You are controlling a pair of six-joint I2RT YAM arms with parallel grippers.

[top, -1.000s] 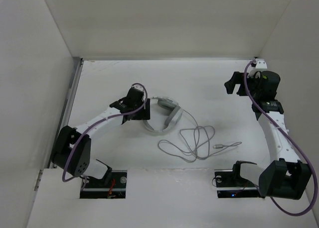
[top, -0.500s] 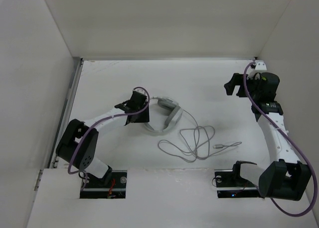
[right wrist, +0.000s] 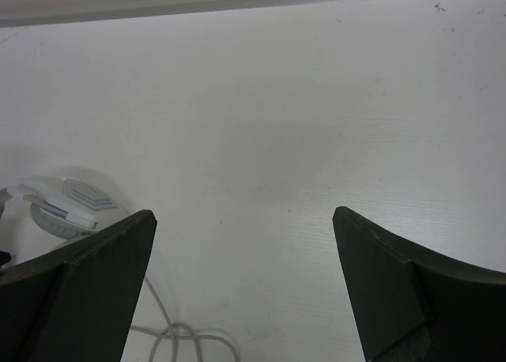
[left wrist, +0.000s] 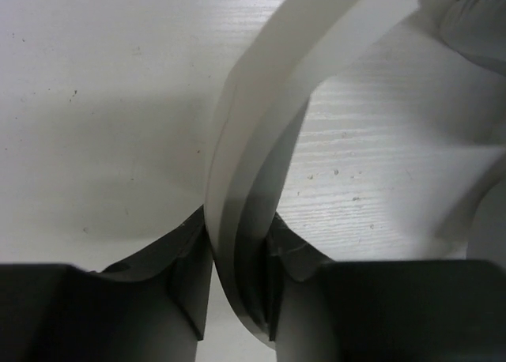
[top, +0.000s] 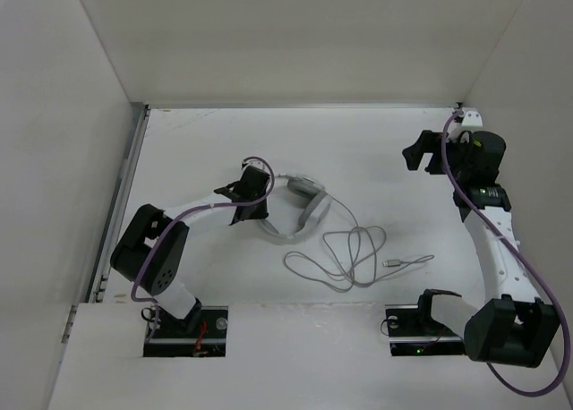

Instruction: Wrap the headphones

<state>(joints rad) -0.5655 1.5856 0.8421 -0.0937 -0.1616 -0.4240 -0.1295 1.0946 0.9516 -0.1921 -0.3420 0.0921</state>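
The headphones [top: 304, 211] lie on the table [top: 197, 150], cable [top: 345, 260] looped to their right.

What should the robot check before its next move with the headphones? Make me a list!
1. Does the left gripper have the headband? ok: its fingers press on both sides.
2. Is the right gripper open and empty? ok.
3. Is the cable free of knots? cannot tell: it lies in loose, overlapping loops on the table.
4. Is the plug easy to reach? ok: it lies by itself, away from both arms.
5. Is the cable wrapped around the headphones? not ok: not done yet.
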